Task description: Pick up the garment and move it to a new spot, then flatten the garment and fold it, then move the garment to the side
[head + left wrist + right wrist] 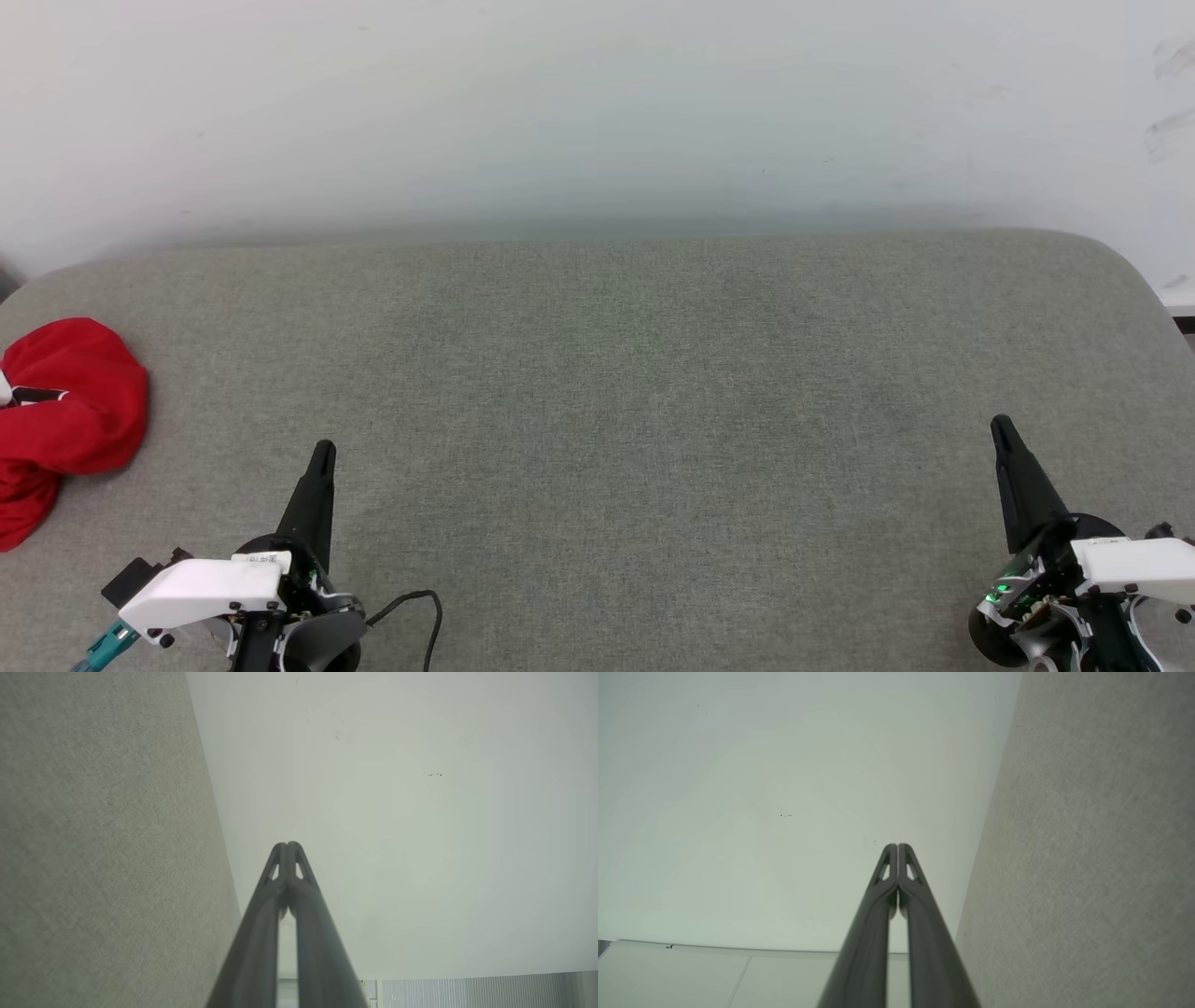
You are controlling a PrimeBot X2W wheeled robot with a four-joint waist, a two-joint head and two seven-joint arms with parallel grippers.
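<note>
My left claw (323, 452) is pressed fully shut, its two dark fingers (261, 933) meeting tip to tip with nothing between them. My right claw (1002, 426) is the same: closed tight and empty, with its fingers (873, 933) touching at the tips. Both sit over the grey fabric-covered table (597, 392), the left at the near left and the right at the near right. Each points away from me toward the pale wall (597, 112).

The garment (70, 401) lies in a crumpled red heap at the far left edge of the table. A sliver of white and dark trim shows where it runs out of the head view. It is to the left of my left claw and a little farther from me, well apart from it. A black cable (425, 602) loops above the table just beside my left wrist.
</note>
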